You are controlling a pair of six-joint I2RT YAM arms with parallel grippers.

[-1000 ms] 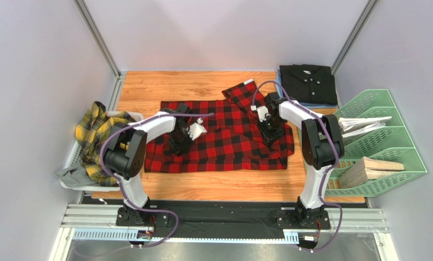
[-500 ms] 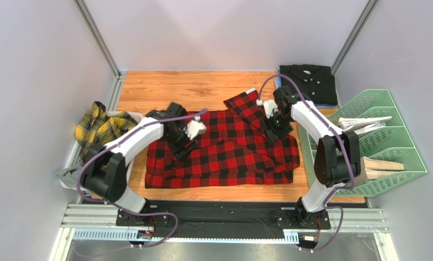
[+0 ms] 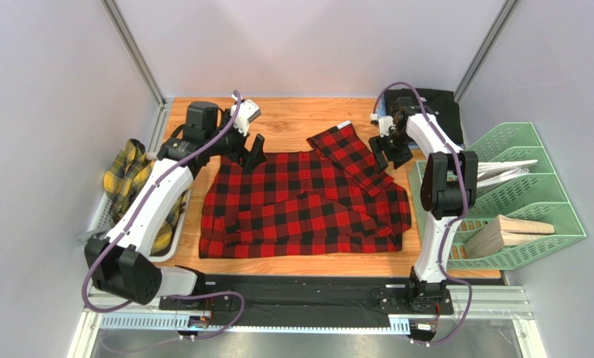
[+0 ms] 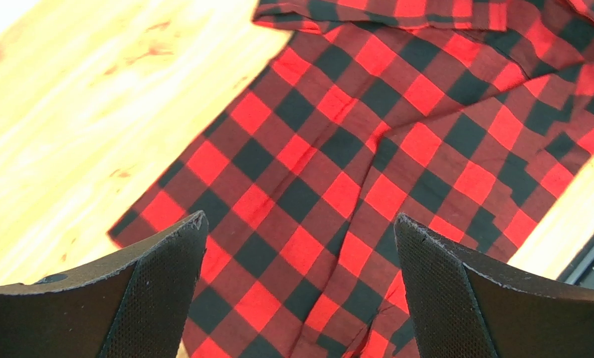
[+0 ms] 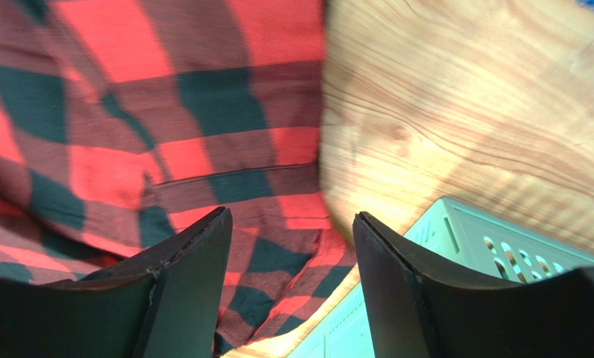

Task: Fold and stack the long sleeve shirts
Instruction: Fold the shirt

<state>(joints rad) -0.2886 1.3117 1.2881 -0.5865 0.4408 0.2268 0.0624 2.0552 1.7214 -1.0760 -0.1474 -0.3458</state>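
Red-and-black checked cloth shirt (image 3: 307, 209) lies spread mid-frame on wooden tabletop (image 3: 292, 119). Left gripper (image 3: 252, 153) hovers over its upper-left edge, jaws wide, empty. Right gripper (image 3: 388, 155) hangs above its upper-right edge, jaws parted, empty.

We hold our left arm (image 3: 154, 190) stretched far forward and leaning left, wrist raised, the left fingers (image 4: 158, 291) spread wide with nothing between them. Our right arm (image 3: 427, 134) reaches forward too, its right fingers (image 5: 180, 283) pointing down, parted and holding nothing.
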